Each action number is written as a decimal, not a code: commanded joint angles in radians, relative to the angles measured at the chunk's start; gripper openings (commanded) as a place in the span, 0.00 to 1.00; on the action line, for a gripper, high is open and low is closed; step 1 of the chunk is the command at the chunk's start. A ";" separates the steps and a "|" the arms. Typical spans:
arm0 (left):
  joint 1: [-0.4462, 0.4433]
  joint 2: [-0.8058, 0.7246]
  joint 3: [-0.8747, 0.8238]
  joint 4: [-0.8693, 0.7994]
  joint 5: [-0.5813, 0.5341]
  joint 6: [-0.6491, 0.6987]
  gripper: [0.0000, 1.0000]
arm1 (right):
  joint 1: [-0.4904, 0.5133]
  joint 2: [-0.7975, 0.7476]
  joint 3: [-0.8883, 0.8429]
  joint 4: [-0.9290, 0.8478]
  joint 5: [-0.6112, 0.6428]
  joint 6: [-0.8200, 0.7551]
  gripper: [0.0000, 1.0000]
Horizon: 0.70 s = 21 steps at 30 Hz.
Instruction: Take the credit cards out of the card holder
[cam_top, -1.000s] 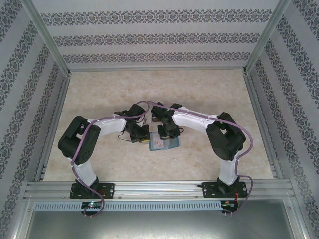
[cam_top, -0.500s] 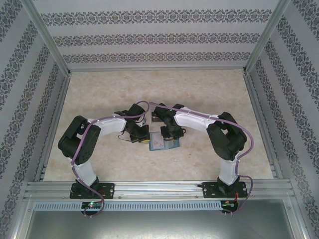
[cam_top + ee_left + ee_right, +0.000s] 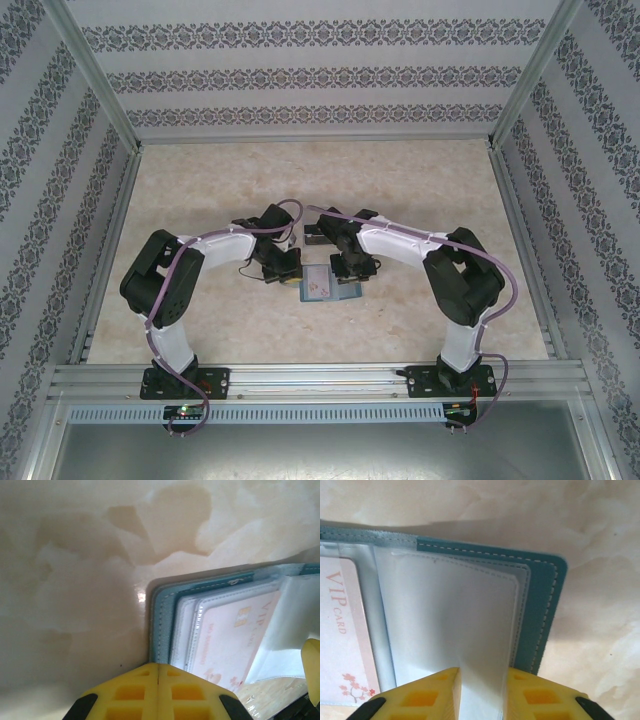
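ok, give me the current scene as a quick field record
holder: teal bifold wallet, lying open on the beige marbled table
card: pale pink VIP card, not yet out, under clear plastic
leaf: clear plastic sleeve leaf, rising between the right fingers
right gripper: jaws apart around the leaf
left gripper: shut, at the wallet's edge, contact unclear

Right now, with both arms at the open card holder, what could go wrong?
The clear sleeve runs between the right jaws, which stand apart: closing and pulling could tug the sleeve, not a card.
The VIP card sits in a pocket beside that sleeve, so it may stay in.
The left jaws are shut at the teal card holder's edge; unless they pin it, it may slide on the table.
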 commanded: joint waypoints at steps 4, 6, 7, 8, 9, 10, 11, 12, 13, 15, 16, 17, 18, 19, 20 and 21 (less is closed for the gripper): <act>-0.016 -0.009 0.042 -0.070 -0.014 0.034 0.02 | -0.021 -0.051 -0.015 -0.044 0.047 -0.011 0.31; -0.019 -0.012 0.053 -0.082 -0.017 0.038 0.03 | -0.023 -0.059 -0.013 -0.050 0.051 -0.014 0.31; -0.022 -0.014 0.060 -0.085 -0.017 0.039 0.02 | -0.024 -0.064 -0.012 -0.051 0.054 -0.014 0.31; -0.025 -0.015 0.064 -0.088 -0.017 0.039 0.02 | -0.025 -0.068 -0.012 -0.053 0.057 -0.013 0.31; -0.027 -0.015 0.069 -0.090 -0.016 0.039 0.03 | -0.027 -0.073 -0.012 -0.053 0.057 -0.015 0.31; -0.030 -0.016 0.074 -0.091 -0.015 0.038 0.02 | -0.029 -0.077 -0.009 -0.054 0.053 -0.015 0.31; -0.033 -0.017 0.077 -0.092 -0.014 0.037 0.02 | -0.030 -0.082 -0.010 -0.053 0.052 -0.015 0.31; -0.037 -0.017 0.080 -0.093 -0.014 0.035 0.02 | -0.030 -0.087 -0.010 -0.050 0.048 -0.015 0.31; -0.040 -0.016 0.084 -0.091 -0.014 0.034 0.03 | -0.031 -0.093 -0.011 -0.046 0.043 -0.015 0.32; -0.050 -0.014 0.090 -0.088 -0.012 0.029 0.02 | -0.032 -0.103 -0.013 -0.035 0.028 -0.012 0.31; -0.055 -0.011 0.094 -0.086 -0.014 0.025 0.02 | -0.033 -0.109 -0.017 -0.023 0.014 -0.011 0.32; -0.059 -0.008 0.097 -0.086 -0.013 0.024 0.02 | -0.035 -0.115 -0.023 -0.009 -0.002 -0.007 0.31; -0.065 -0.005 0.100 -0.083 -0.012 0.022 0.02 | -0.037 -0.121 -0.030 0.011 -0.025 -0.001 0.31; -0.069 -0.001 0.103 -0.080 -0.010 0.021 0.02 | -0.041 -0.127 -0.039 0.032 -0.051 0.008 0.31; -0.072 0.002 0.105 -0.078 -0.008 0.020 0.02 | -0.044 -0.131 -0.046 0.050 -0.072 0.013 0.31; -0.075 0.005 0.107 -0.074 -0.007 0.017 0.02 | -0.046 -0.137 -0.054 0.072 -0.097 0.022 0.31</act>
